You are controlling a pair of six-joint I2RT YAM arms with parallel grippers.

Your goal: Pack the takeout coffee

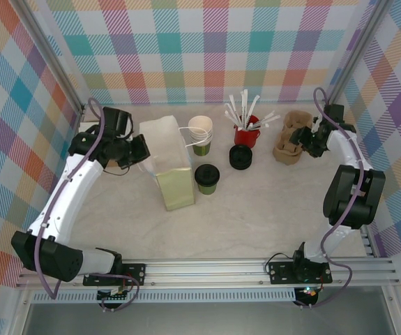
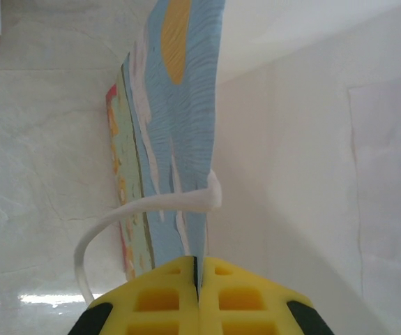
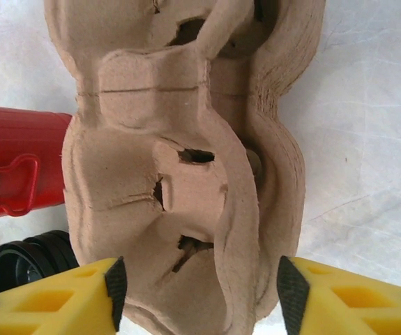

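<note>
**Q:** Why is the left hand (image 2: 197, 269) clenched on the gift bag (image 2: 186, 105) edge?

**A:** Likely to steady its mouth. The takeout coffee (image 1: 206, 178) stands lidded on the table (image 1: 256, 216), just beside the bag. The right hand (image 3: 199, 276) straddles the carrier stack (image 3: 137, 91), fingers spread.

Robot lab test cell: checked walls (image 1: 186, 49), aluminium rail (image 1: 207, 269), left arm (image 1: 64, 199) and right arm (image 1: 350, 192) bolted at a white worktop (image 1: 256, 216).
</note>
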